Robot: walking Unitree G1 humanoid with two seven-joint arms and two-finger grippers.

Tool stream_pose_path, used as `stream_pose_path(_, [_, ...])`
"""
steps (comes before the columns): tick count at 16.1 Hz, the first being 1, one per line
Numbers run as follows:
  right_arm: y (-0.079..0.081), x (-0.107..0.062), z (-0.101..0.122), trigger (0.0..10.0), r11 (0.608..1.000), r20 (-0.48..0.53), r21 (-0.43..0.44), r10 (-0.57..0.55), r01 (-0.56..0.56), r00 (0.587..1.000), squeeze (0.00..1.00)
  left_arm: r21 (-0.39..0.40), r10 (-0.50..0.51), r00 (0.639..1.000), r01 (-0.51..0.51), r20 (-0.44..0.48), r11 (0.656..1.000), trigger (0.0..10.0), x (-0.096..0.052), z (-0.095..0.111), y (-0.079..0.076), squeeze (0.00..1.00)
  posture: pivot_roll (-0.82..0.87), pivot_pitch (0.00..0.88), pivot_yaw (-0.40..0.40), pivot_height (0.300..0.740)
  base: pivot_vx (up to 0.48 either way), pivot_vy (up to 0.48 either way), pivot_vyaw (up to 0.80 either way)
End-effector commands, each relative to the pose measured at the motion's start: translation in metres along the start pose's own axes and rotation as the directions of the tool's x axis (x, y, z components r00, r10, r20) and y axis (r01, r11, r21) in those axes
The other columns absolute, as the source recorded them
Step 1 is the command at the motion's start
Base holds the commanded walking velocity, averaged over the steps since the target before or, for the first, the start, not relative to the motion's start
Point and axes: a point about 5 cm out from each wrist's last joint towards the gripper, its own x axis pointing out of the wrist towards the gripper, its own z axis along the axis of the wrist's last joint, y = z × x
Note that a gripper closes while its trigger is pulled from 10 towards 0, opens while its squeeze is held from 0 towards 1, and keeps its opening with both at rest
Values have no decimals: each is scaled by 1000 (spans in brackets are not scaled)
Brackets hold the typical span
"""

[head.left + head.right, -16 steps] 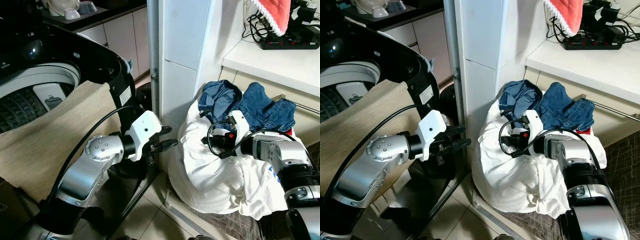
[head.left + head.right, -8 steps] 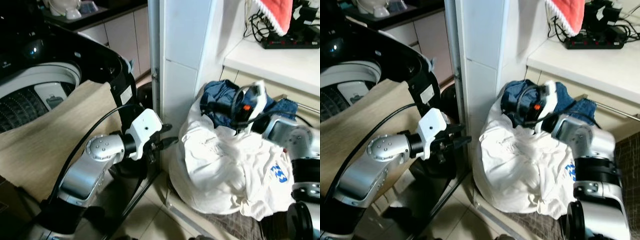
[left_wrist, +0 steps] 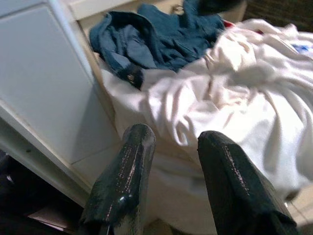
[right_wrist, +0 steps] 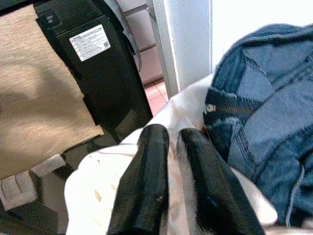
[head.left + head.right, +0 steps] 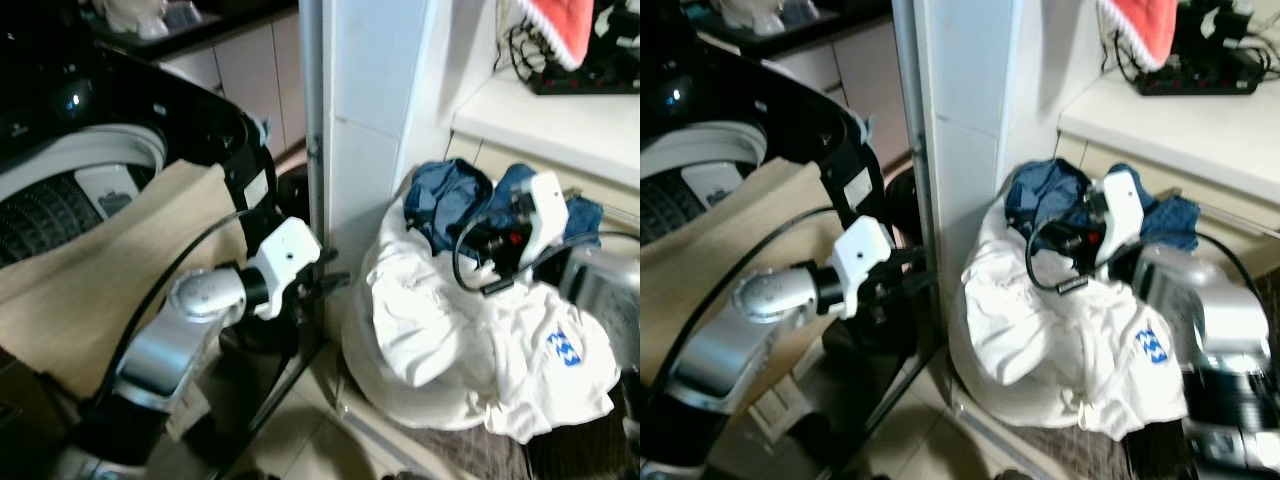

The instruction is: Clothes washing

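The right hand (image 4: pixel 168 147) sits on top of the laundry heap, its two black fingers (image 4: pixel 146 181) drawn nearly together with a fold of the white T-shirt (image 5: pixel 450 330) pinched between them. That T-shirt, marked with a small blue print on one side, drapes over most of the pile, which rests on the floor against the white tiled pillar (image 5: pixel 375 110). Blue jeans (image 5: pixel 450 195) lie bunched at the back of the heap, just beside the right hand and touching the shirt. The left hand (image 3: pixel 171 147) hangs in the air beside the pillar, near the edge of the white cloth, its fingers (image 3: pixel 129 166) a moderate gap apart and holding nothing. To the robot's left stands the top-loading washing machine (image 5: pixel 70 180) with its black lid (image 5: pixel 150 100) raised and the drum showing; a beige cloth (image 5: pixel 90 280) drapes over its front. A white surface (image 5: pixel 550 115) to the right carries a power strip with cables, and a red towel (image 5: pixel 560 25) hangs above it.
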Motion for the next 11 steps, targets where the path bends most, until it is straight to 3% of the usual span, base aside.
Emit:
stream_pose_path(1, [0,-9,9,10000,1000,17,-29,-9,10,1000,1000,22,30,1000,-30,7,999,10000,1,4,5,0,-174,27,71,740,0,0,0])
stream_pose_path(6, [-1,-21,12,10000,998,37,-62,-8,10,999,1000,15,-3,1000,2,15,1000,10000,2,3,1,0,-179,27,63,740,0,0,0])
stream_pose_path(9, [-1,-27,9,10000,996,10,-91,-24,25,1000,1000,13,-7,998,6,57,1000,10000,17,1,-4,0,-178,31,51,740,0,0,0])
stream_pose_path(11, [-5,-35,2,10000,989,-14,-122,-84,81,996,1000,63,-1,997,-4,73,998,10000,38,-5,-8,0,-197,35,53,740,0,0,0])
